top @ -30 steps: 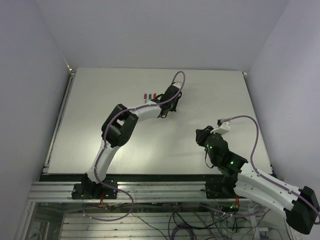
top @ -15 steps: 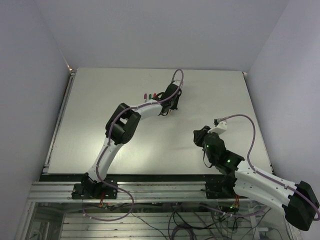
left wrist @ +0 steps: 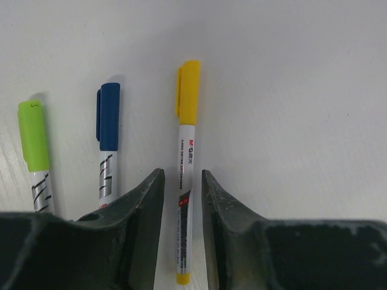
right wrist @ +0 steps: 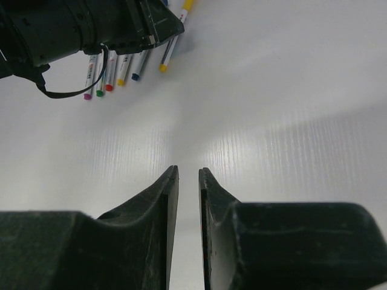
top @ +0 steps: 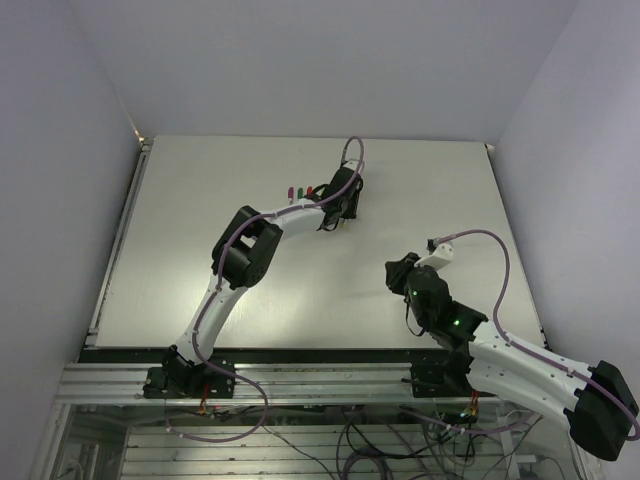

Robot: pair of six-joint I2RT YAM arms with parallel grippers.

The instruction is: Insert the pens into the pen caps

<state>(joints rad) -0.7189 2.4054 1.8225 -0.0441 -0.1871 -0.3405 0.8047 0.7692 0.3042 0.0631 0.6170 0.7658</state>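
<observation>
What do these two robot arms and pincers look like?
Both the left arm and right arm are white tubes with black joints, each trailing a purple cable. Small green lights glow on the right one. The left gripper and right gripper each end in two dark wedge-shaped fingers.

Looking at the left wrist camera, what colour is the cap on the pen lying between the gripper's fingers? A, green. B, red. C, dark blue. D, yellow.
D: the yellow-capped pen lies between the fingers of the left gripper, while the dark blue-capped pen and the green-capped pen lie outside them.
</observation>
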